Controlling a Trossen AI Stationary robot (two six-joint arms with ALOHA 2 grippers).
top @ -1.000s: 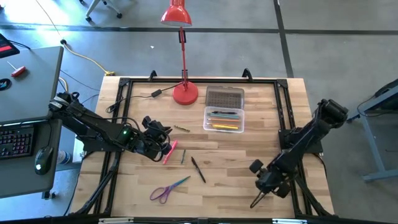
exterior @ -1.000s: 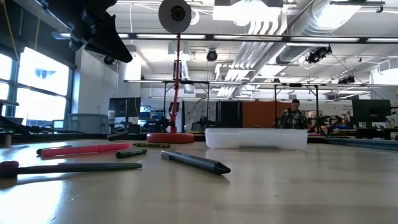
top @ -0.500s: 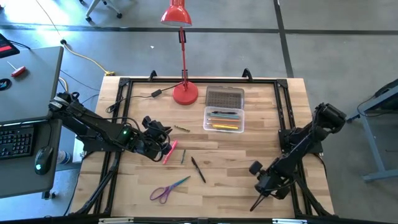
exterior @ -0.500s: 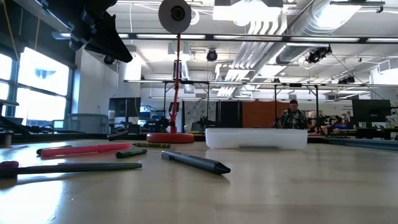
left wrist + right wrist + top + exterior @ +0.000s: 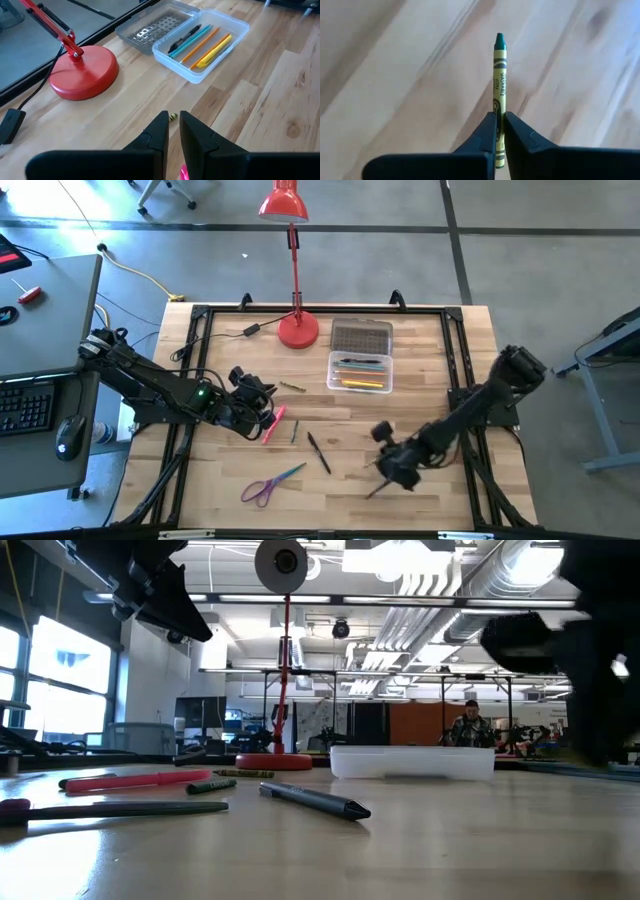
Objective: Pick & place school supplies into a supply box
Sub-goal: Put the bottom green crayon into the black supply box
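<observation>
Green wax in a yellow paper wrapper: the crayon [image 5: 499, 85] stands clamped between the two dark fingers of the right gripper [image 5: 500, 122], held near its blunt end with the tip pointing out over bare wood. In the high view this gripper [image 5: 385, 478] hangs over the near right part of the table [image 5: 440, 350], well apart from the supply box [image 5: 360, 371], which sits open toward the far side with its bumpy lid [image 5: 361, 336] just behind it and a few pens already inside. A crayon is light and stiff but brittle, and its paper sleeve gives fair friction, so I judge a moderate squeeze nearer the middle safer than a hard pinch at the end, which may snap it or let it swing. The left gripper [image 5: 172, 125] waits raised at the table's left with its fingers nearly together and nothing visibly between them, though the gap is too narrow to be sure, over the pink marker [image 5: 274, 423]. Beside that lie a green pencil [image 5: 294, 431], a black pen [image 5: 319, 452] and the purple-handled scissors [image 5: 265, 485], all slim and light; the scissors look best taken at the pivot.
</observation>
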